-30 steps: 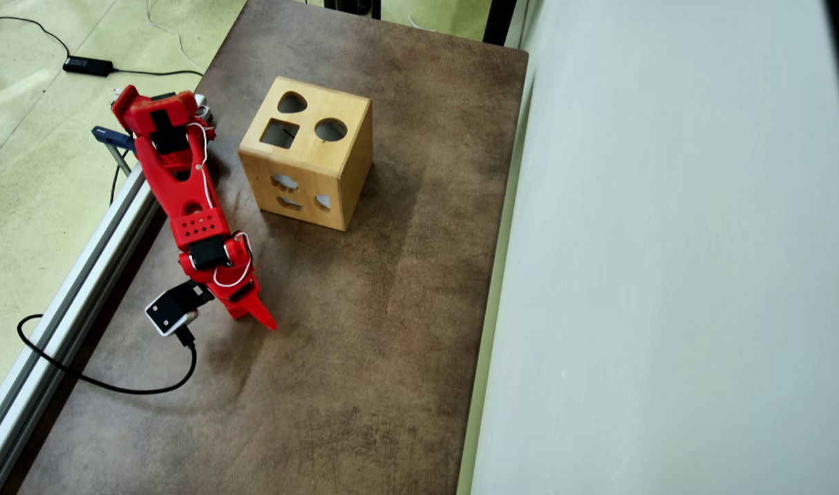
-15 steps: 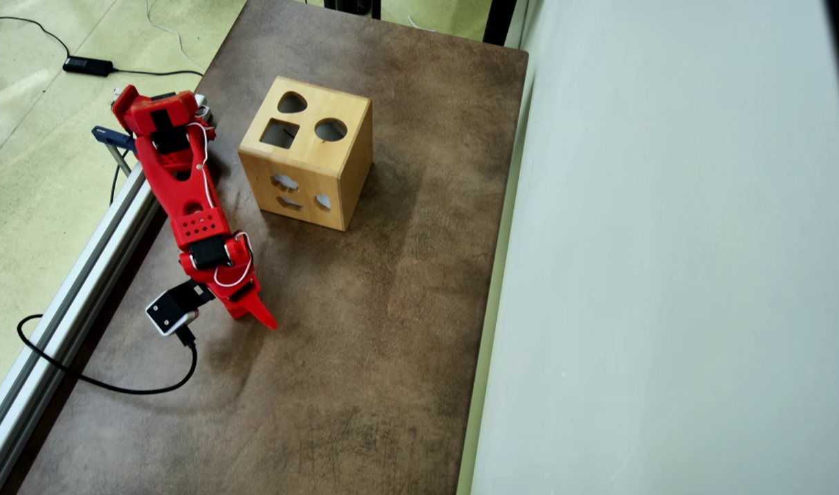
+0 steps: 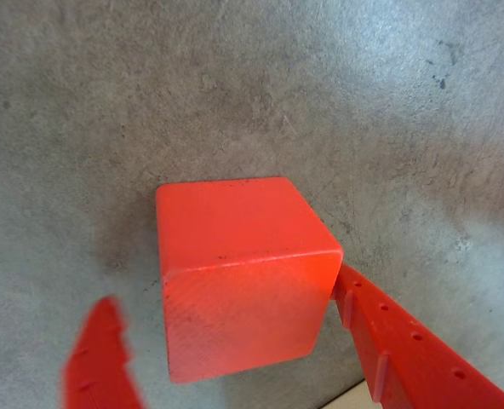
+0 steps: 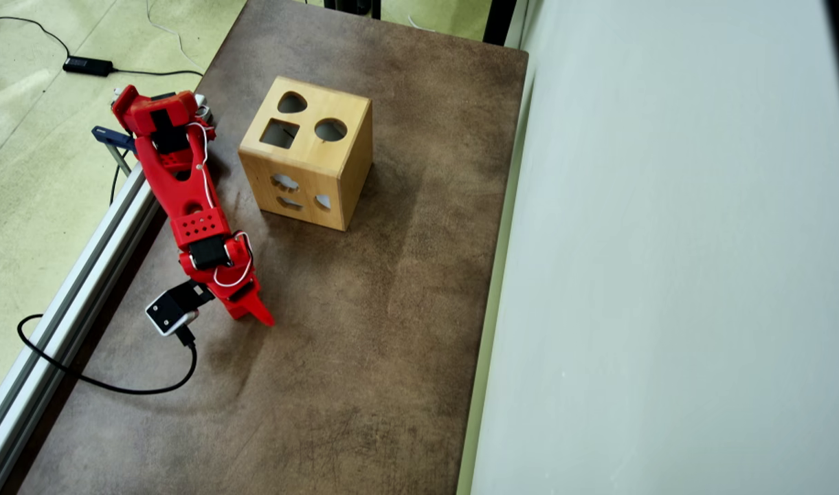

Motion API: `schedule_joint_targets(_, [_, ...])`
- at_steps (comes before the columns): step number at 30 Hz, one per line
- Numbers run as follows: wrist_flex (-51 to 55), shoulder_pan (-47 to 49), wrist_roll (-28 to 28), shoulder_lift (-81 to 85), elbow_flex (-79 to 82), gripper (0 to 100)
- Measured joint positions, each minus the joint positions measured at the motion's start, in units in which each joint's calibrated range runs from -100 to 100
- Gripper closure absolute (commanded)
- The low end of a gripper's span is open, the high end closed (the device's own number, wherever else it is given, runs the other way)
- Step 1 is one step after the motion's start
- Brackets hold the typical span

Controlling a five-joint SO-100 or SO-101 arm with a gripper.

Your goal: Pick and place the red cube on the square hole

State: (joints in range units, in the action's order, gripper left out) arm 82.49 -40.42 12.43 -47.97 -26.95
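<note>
One red cube [image 3: 239,273] on the brown desk, seen only in the wrist view, pincer [image 3: 235,366] apart around it, square hole [image 4: 280,133] near the desk's far edge overhead, no legible writing.

Red arm [image 4: 185,199], white cable [image 4: 204,161], black servos

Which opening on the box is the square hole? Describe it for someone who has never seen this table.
On the brown table stands a light wooden box, right of the red arm in the overhead view. Its top has three cut-outs; the square hole is the straight-edged one nearest the arm, beside a round hole and a heart-like hole.
</note>
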Motion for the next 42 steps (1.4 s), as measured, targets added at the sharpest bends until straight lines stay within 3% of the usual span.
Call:
schedule_joint_targets(13, [0.0, -0.14, 0.0, 0.0, 0.0, 92])
schedule_joint_targets(24, [0.08, -0.14, 0.0, 0.51, 0.0, 92])
schedule_joint_targets(33, [1.05, -0.43, 0.0, 12.12, 0.0, 92])
schedule_joint_targets(42, [11.22, -0.29, 0.0, 26.27, 0.0, 92])
